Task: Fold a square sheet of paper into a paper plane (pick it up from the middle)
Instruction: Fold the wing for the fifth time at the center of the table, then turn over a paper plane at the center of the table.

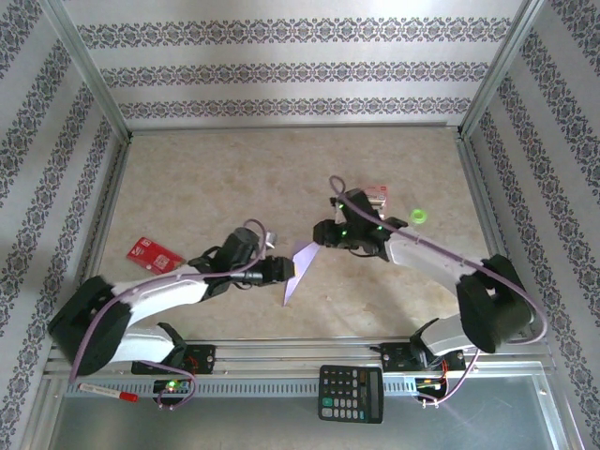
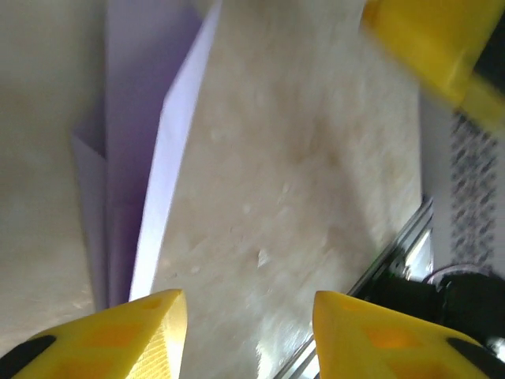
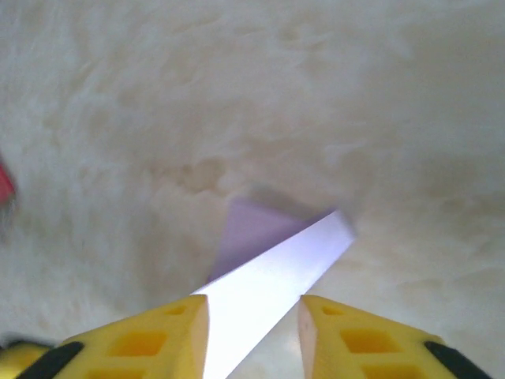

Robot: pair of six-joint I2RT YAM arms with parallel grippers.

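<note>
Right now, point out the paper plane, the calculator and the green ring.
paper plane (image 1: 300, 269), top external view, middle of the folded lavender sheet.
calculator (image 1: 350, 394), top external view, centre of its keypad.
green ring (image 1: 413, 218), top external view, its left rim.

Paper plane (image 1: 300, 269) between left end effector (image 1: 280, 268) and right end effector (image 1: 322, 236), packet (image 1: 155, 253) left, ring (image 1: 418, 217) right.

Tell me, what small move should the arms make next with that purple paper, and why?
Probably ease the right tool straight back off the lavender paper. Its jaws stand apart around the folded strip, and the left tool is open beside the paper, so nothing seems to grip it.
</note>
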